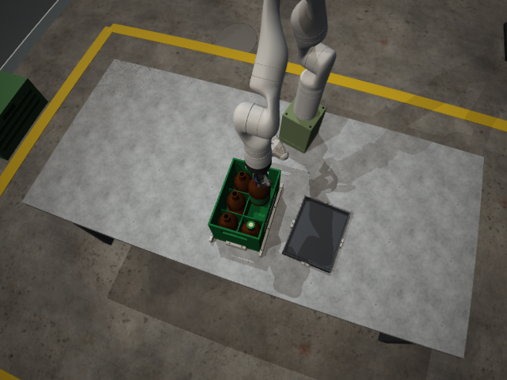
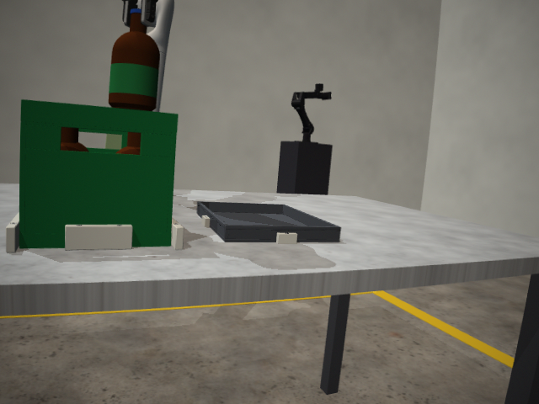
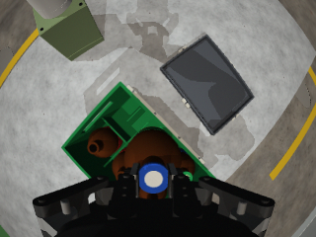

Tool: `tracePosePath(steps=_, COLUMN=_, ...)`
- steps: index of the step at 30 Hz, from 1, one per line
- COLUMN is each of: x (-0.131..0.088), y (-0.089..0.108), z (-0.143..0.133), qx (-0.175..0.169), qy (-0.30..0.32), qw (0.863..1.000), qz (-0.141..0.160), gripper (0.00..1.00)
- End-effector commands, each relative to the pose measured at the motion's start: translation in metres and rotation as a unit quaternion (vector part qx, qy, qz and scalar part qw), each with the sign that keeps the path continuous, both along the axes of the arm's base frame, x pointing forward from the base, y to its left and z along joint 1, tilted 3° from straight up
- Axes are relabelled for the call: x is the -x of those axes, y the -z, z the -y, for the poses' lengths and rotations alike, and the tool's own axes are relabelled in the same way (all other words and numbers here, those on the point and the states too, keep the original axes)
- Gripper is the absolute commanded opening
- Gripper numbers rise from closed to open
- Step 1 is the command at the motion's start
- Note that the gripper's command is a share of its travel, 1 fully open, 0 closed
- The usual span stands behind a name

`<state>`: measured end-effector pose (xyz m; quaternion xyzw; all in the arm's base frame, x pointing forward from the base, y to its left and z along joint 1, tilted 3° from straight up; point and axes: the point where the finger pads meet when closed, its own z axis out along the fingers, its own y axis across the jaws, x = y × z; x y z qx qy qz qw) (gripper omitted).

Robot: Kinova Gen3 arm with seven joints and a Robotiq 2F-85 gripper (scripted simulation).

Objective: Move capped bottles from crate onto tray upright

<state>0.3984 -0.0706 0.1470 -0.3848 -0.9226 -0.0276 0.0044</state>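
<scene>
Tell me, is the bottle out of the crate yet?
Yes. The bottle hangs upright from the tool, its base just above the crate rim.

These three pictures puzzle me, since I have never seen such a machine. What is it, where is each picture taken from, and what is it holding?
It is one pale jointed robot arm on a green block, ending in a two-fingered gripper. One picture looks down from above, one looks from the side at table height, and one from a camera on the arm's wrist, looking straight down. On the grey table stand a green crate of brown bottles and a dark tray, which holds no bottles. The gripper is shut on the neck of a blue-capped bottle, upright above the crate. Another capped bottle waits inside.
</scene>
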Motion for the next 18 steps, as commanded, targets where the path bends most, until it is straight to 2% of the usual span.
tracePosePath(steps=1, x=0.006, y=-0.002, z=-0.007, qx=0.001, qy=-0.003, qw=1.000, qz=0.001, gripper=0.00)
tracePosePath(steps=18, x=0.033, y=-0.001, z=-0.036, qx=0.001, qy=-0.002, qw=1.000, qz=0.001, gripper=0.00)
